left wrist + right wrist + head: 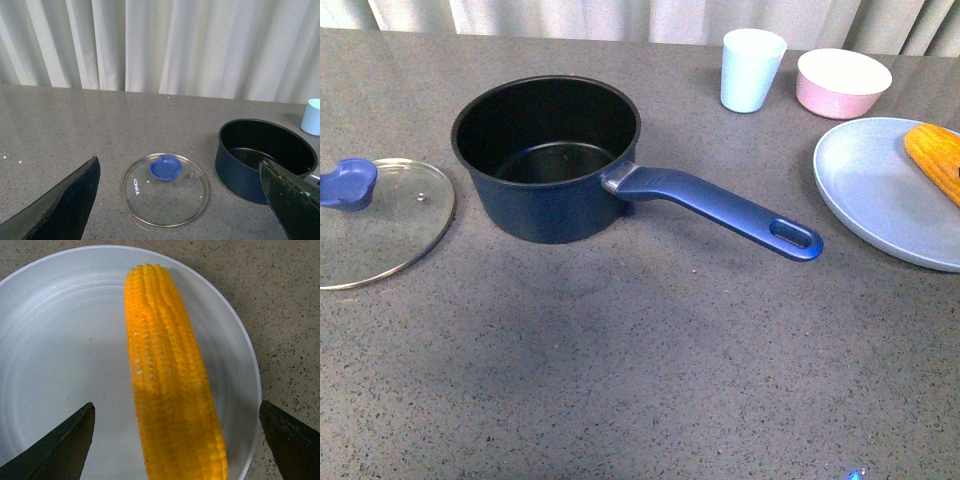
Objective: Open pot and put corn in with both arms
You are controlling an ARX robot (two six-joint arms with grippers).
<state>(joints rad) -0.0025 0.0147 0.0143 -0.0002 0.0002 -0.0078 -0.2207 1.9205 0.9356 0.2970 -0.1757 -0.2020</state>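
Corn (935, 155) is the only job left here, I reckon. It's lying on a pale blue plate (870, 190) on the right side of the grey table (640, 350), well apart from the pot (535, 215). The pot sits open and empty near the middle, with its long handle (720, 205) angled toward the plate. Nothing blocks the way in.

The glass lid (390, 220) lies flat on the table just left of the pot, blue knob (348, 183) up, clear of the path between plate and pot. That's probably why it's parked on that side. The left gripper (178, 162) looks down at it, spread wide with nothing between its fingers, so that arm seems done with its part.

The right gripper (176, 404) is where the action is. Its wrist view shows it right over the cob, fingers (65, 445) splayed on either side across the cob's width and not touching it. Lining up crosswise makes sense, since a round cob could roll out of a lengthwise pinch. Next it'd need to drop lower and squeeze near the middle.

The pale cup (752, 68) and pink bowl (843, 82) at the back are just bystanders.
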